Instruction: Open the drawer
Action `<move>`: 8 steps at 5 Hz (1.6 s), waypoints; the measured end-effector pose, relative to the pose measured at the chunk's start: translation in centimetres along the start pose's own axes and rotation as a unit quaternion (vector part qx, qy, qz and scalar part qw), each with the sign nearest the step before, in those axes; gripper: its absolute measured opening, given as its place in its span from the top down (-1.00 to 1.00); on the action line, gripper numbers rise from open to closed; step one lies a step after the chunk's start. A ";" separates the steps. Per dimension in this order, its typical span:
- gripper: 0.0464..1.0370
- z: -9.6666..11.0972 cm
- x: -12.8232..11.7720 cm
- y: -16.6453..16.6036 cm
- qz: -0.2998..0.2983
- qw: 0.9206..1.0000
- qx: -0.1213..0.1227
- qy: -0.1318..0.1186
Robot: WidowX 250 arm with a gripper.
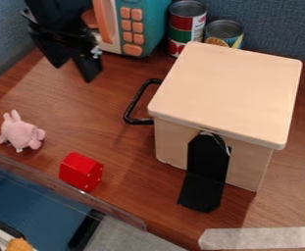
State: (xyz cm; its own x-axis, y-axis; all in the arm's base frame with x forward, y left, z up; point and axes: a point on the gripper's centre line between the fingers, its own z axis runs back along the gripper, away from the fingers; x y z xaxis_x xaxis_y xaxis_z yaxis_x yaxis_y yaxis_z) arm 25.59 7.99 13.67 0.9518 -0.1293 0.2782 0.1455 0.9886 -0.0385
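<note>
Drawer handle [132,104]: black, projecting from the 9 o'clock side of the wooden box [223,93], at 2 o'clock on the counter [132,162]. Tool [76,72]: released, fingers apart, positioned at 10 o'clock from the handle, not touching it. Red block [78,171]: 8 o'clock. Pink plush toy [19,132]: 9 o'clock. Two cans [187,22]: 12 to 1 o'clock, behind the box.

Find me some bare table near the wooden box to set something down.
The widest bare patch lies between the pink plush toy, the red block and the black handle; pulling the handle may use some of it. A smaller one separates the red block and black bracket. It's crowded at the wooden box's far edge, by the cans.
</note>
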 end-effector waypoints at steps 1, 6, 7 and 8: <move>-0.93 -1.3 0.9 -0.8 0.061 0.998 -0.019 -0.002; -0.93 -9.1 5.0 -0.5 0.144 0.989 -0.016 0.032; -0.93 -10.5 5.1 -1.1 0.139 0.989 -0.017 0.044; -0.93 -11.6 5.0 -1.2 0.134 0.989 -0.013 0.055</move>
State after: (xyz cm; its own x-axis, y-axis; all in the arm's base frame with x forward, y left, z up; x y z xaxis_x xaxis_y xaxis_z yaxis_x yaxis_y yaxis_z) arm 33.32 5.23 3.99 0.9806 0.1278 0.1485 -0.1102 0.9865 -0.1215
